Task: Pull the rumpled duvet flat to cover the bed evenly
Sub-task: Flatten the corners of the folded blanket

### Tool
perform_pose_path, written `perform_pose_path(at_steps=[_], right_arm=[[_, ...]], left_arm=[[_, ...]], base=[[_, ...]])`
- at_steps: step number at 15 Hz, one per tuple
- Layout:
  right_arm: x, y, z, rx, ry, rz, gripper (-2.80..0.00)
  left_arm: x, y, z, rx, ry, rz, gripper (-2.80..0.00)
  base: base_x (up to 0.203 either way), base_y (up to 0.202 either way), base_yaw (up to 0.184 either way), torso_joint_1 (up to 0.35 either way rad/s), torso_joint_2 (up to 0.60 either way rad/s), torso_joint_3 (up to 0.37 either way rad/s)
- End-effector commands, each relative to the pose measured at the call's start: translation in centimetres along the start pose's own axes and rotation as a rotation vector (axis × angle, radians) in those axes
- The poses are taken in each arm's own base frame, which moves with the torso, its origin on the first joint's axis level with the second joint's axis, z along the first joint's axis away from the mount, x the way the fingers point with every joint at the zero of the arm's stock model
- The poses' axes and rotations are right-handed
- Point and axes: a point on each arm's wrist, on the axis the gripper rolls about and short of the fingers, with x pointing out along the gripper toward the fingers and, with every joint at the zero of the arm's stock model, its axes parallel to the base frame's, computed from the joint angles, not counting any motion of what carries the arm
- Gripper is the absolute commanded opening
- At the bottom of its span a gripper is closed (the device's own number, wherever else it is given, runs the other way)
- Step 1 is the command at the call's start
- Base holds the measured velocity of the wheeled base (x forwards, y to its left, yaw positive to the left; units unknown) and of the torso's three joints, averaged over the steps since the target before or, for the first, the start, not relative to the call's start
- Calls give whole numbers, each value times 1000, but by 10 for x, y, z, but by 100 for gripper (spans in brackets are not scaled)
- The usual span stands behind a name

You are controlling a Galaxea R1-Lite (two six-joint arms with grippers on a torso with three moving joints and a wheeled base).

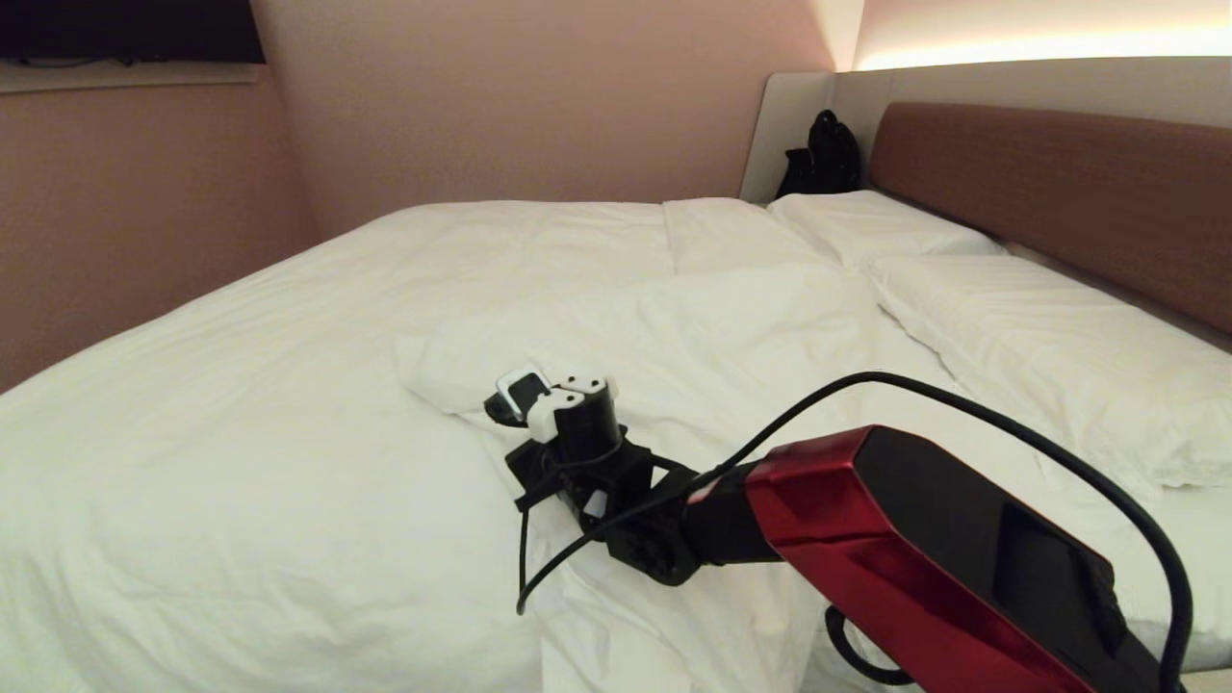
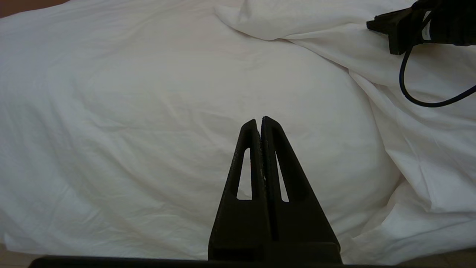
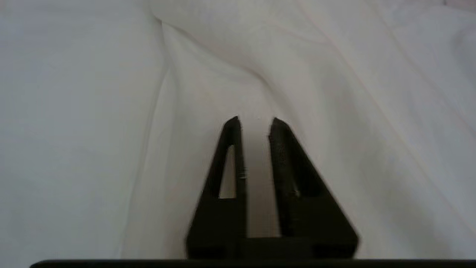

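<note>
Duvet (image 1: 289,404) lies across the bed (image 1: 1193,539), white and puffy, smooth over the left and far side. A rumpled fold (image 1: 674,337) is bunched near the middle, its thick rounded corner pointing left, with creased cloth running down toward the near edge on the right.

Right gripper (image 3: 254,123) reaches in from the lower right on a red and black arm (image 1: 924,558), low over the creases just below the fold's corner. Its fingers (image 3: 230,156) stand slightly parted with a narrow gap, nothing pinched between them, white cloth close beneath. A black cable (image 1: 962,404) loops over the arm.

Left gripper (image 2: 259,121) sits off the near side, aimed at the duvet's smooth bulge, fingers (image 2: 273,160) pressed together, empty.

Two white pillows (image 1: 1039,346) lie along the reddish-brown headboard (image 1: 1059,183) at right. A black bag (image 1: 820,154) stands in the far corner by the pale panel.
</note>
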Motion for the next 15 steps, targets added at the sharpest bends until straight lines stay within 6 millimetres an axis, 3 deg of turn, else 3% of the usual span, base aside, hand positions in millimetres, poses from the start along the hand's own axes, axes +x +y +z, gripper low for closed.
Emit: perform_pose_path(at_steps=[1, 9, 15], right_arm=[[3, 2, -6, -5, 11, -1, 0], [-4, 4, -8, -27, 53, 16, 0], [-28, 30, -14, -106, 89, 91, 0]], left_arm=[[0, 0, 0, 0, -1, 0, -280], [0, 0, 0, 0, -1, 0, -280], [0, 0, 0, 0, -1, 0, -280]], base=[[0, 0, 0, 0, 0, 0], [0, 0, 0, 0, 0, 0], [0, 0, 0, 0, 0, 0]])
